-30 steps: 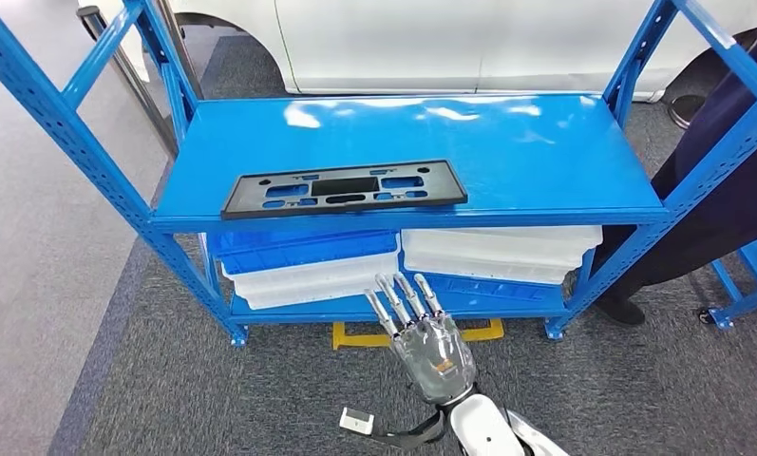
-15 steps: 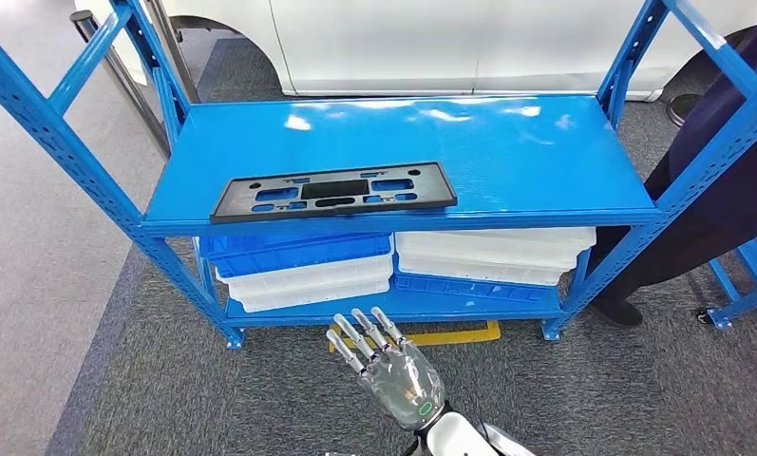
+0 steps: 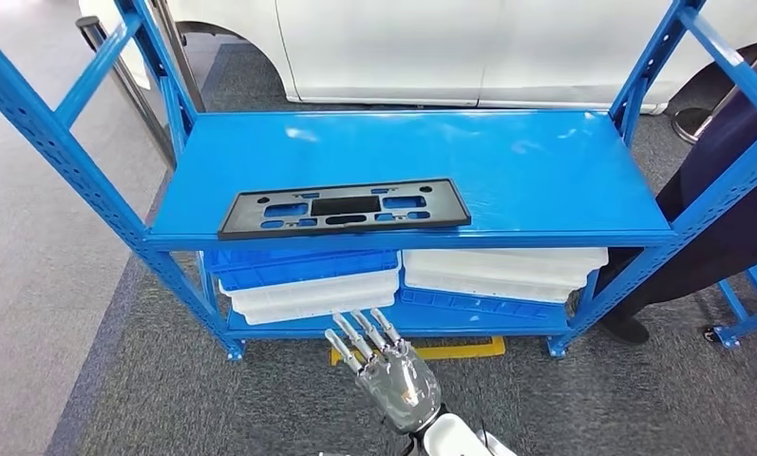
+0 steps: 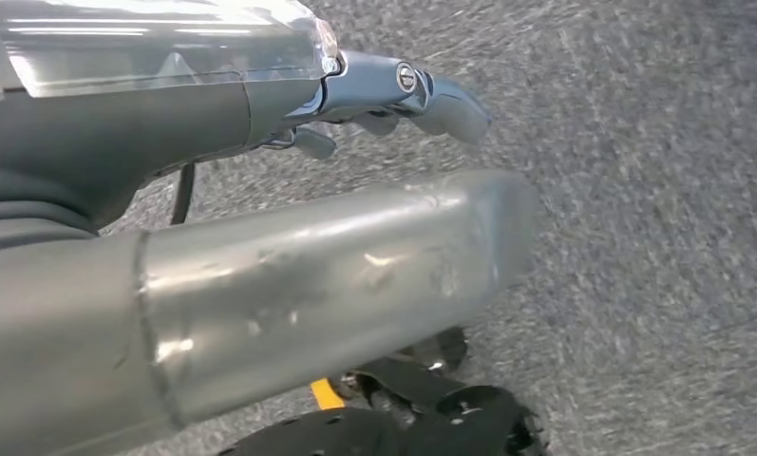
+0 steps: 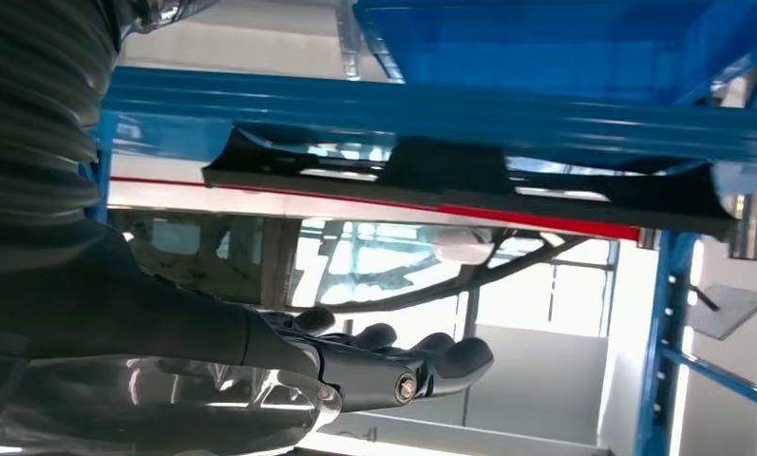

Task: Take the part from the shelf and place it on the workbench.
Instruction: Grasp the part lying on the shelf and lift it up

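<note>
A flat black plastic part [image 3: 344, 207] with several cut-outs lies along the front edge of the blue shelf [image 3: 507, 161]. My right hand [image 3: 388, 366] is raised over the floor in front of the shelf, below and short of the part, fingers straight and apart, holding nothing. In the right wrist view the part [image 5: 450, 176] shows beyond the fingers of the right hand [image 5: 384, 366], well apart from them. In the left wrist view my left hand [image 4: 289, 237] hangs over grey carpet with nothing in it, its fingers [image 4: 422, 90] loosely extended.
Blue and white trays [image 3: 308, 280] are stacked on the lower shelf. Blue uprights [image 3: 61, 142] flank the shelf. A person in dark clothes [image 3: 726, 209] stands at the right end. A white car [image 3: 469, 47] is behind. Yellow floor marking [image 3: 460, 350] lies under the front.
My right hand has dropped lower and shifted left since a second ago, still with spread fingers. The view has tilted slightly, so the shelf sits lower in the picture. The part has not moved.
</note>
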Tool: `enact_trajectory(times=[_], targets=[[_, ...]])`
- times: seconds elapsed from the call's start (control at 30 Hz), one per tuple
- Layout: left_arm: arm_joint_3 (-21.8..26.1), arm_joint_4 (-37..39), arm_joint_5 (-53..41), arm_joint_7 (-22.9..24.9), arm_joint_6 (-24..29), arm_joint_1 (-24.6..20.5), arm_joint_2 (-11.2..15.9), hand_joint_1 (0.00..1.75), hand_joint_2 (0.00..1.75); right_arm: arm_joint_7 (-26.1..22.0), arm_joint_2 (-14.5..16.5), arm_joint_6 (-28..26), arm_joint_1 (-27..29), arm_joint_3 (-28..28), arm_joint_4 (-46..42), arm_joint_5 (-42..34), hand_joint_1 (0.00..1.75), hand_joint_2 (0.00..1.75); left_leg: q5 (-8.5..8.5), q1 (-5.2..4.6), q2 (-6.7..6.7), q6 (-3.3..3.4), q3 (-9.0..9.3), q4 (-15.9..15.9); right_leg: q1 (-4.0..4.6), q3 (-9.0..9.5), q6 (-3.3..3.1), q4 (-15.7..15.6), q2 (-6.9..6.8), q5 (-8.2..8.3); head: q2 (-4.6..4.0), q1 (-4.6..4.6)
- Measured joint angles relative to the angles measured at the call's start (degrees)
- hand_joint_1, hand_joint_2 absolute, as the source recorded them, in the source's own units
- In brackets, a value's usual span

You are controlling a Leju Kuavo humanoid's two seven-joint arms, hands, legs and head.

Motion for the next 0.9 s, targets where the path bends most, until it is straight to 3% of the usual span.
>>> enact_trajectory(times=[0.13, 0.17, 0.27, 0.3, 0.33, 0.37, 0.43, 0.5, 0.6, 0.67, 0.7, 0.77, 0.8, 0.83, 0.87, 0.9], targets=[[0.24, 0.01, -0.08, -0.02, 0.20, -0.16, 0.21, 0.00, 0.00, -0.39, 0.43, 0.10, 0.61, -0.96, -0.58, -0.03, 0.00, 1.75, -0.39, 0.04, 0.14, -1.21, 0.18, 1.72, 0.00, 1.28, -1.58, -1.17, 0.07, -0.33, 0.00, 0.03], [0.26, 0.01, -0.11, -0.02, 0.25, -0.24, 0.27, 0.00, 0.00, -0.45, 0.62, 0.10, 0.63, -1.17, -0.74, -0.04, 0.00, 1.75, -0.76, 0.12, 0.17, -1.42, -0.93, 3.91, -0.11, 1.86, -1.87, -1.48, 0.06, -0.48, 0.00, 0.02], [0.36, 0.03, -0.22, -0.02, 0.36, -0.24, 0.35, 0.00, 0.00, -0.66, 1.03, 0.11, 0.83, -1.74, -0.94, -0.04, 0.00, 1.75, -4.25, 0.26, 0.20, -2.12, -7.46, 13.99, -0.11, 3.05, -2.44, -1.79, -0.03, -1.34, 0.00, -0.02], [0.43, 0.03, -0.30, -0.02, 0.40, -0.14, 0.40, 0.00, 0.00, -0.74, 1.07, 0.11, 1.00, -1.89, -0.95, -0.04, 0.00, 1.75, -4.91, 0.28, 0.20, -2.25, -9.23, 15.85, -0.08, 3.47, -2.47, -1.79, 0.02, -1.70, 0.00, -0.02], [0.51, 0.03, -0.41, -0.01, 0.45, -0.06, 0.46, 0.00, 0.00, -0.81, 1.10, 0.11, 1.18, -2.06, -0.96, -0.04, 0.00, 1.75, -4.34, 0.29, 0.20, -2.28, -10.08, 15.83, -0.07, 3.97, -2.45, -1.79, 0.08, -2.06, 0.00, -0.02], [0.61, 0.03, -0.53, -0.01, 0.50, -0.02, 0.52, 0.00, 0.00, -0.89, 1.14, 0.10, 1.34, -2.24, -0.98, -0.04, 0.00, 1.75, -2.41, 0.29, 0.21, -2.21, -10.02, 13.90, -0.06, 4.54, -2.39, -1.79, 0.14, -2.44, 0.00, -0.03], [0.78, 0.03, -0.67, 0.01, 0.54, -0.02, 0.64, 0.00, 0.00, -0.97, 1.28, 0.09, 1.49, -2.57, -1.17, -0.04, 0.00, 1.75, 2.92, 0.22, 0.24, -1.81, -8.09, 6.80, -0.04, 5.71, -2.11, -1.79, 0.19, -3.22, 0.00, -0.01], [0.99, 0.03, -0.75, 0.02, 0.55, -0.12, 0.72, 0.00, 0.00, -1.10, 1.44, 0.05, 1.55, -2.97, -1.46, -0.04, 0.00, 1.75, 4.74, -0.08, 0.29, -1.18, -6.72, 2.07, 0.06, 6.12, -1.56, -1.73, 0.20, -3.83, 0.00, -0.01], [1.32, 0.03, -0.95, 0.03, 0.58, -0.06, 0.78, 0.00, 0.00, -1.43, 1.62, -0.04, 1.74, -3.53, -1.99, -0.06, 0.00, 1.75, 5.10, -0.18, 0.28, -0.21, -6.34, 1.20, 0.14, 6.30, -0.53, -1.79, 0.19, -4.49, 0.00, 0.00], [1.50, 0.03, -1.05, 0.01, 0.58, -0.07, 0.80, 0.00, 0.00, -1.48, 1.72, -0.12, 1.78, -3.88, -2.42, -0.06, 0.00, 1.75, 5.31, 0.14, 0.34, 0.42, -5.78, 0.52, 0.13, 5.67, 0.04, 0.14, 0.18, -5.90, 0.00, 0.00], [1.56, 0.03, -1.08, 0.01, 0.58, -0.14, 0.80, 0.00, 0.00, -1.48, 1.74, -0.15, 1.82, -4.07, -2.57, -0.06, 0.00, 1.75, 5.30, 0.28, 0.38, 0.75, -5.49, 0.24, 0.09, 4.37, 0.26, 2.79, 0.17, -7.31, 0.00, 0.02], [1.65, 0.03, -1.08, 0.01, 0.58, -0.26, 0.84, 0.00, 0.00, -1.49, 1.73, -0.20, 2.06, -4.43, -2.65, -0.07, 0.00, 1.75, 4.97, 0.21, 0.37, 1.17, -5.20, 0.17, -0.03, 0.10, 0.57, 10.29, 0.17, -10.26, 0.00, 0.02], [1.68, 0.03, -1.08, 0.01, 0.58, -0.28, 0.87, 0.00, 0.00, -1.49, 1.72, -0.21, 2.23, -4.57, -2.65, -0.07, 0.00, 1.75, 4.77, 0.18, 0.35, 1.26, -5.03, 0.18, -0.12, -1.82, 0.69, 13.17, 0.16, -10.81, 0.00, 0.03], [1.72, 0.03, -1.09, 0.01, 0.58, -0.28, 0.89, 0.00, 0.00, -1.50, 1.72, -0.21, 2.37, -4.68, -2.65, -0.07, 0.00, 1.75, 4.52, 0.18, 0.30, 1.25, -4.77, 0.19, -0.22, -2.90, 0.78, 14.16, 0.15, -10.14, 0.00, 0.02], [1.75, 0.03, -1.10, 0.02, 0.57, -0.25, 0.90, 0.00, 0.00, -1.50, 1.72, -0.21, 2.44, -4.77, -2.66, -0.07, 0.00, 1.75, 4.23, 0.18, 0.24, 1.18, -4.39, 0.21, -0.31, -2.88, 0.81, 12.97, 0.13, -8.35, 0.00, 0.02], [1.80, 0.03, -1.12, 0.03, 0.55, -0.22, 0.91, 0.00, 0.00, -1.50, 1.72, -0.21, 2.45, -4.83, -2.68, -0.07, 0.00, 1.75, 3.87, 0.18, 0.18, 1.06, -3.93, 0.27, -0.39, -1.77, 0.75, 9.66, 0.11, -5.72, 0.00, 0.03]])
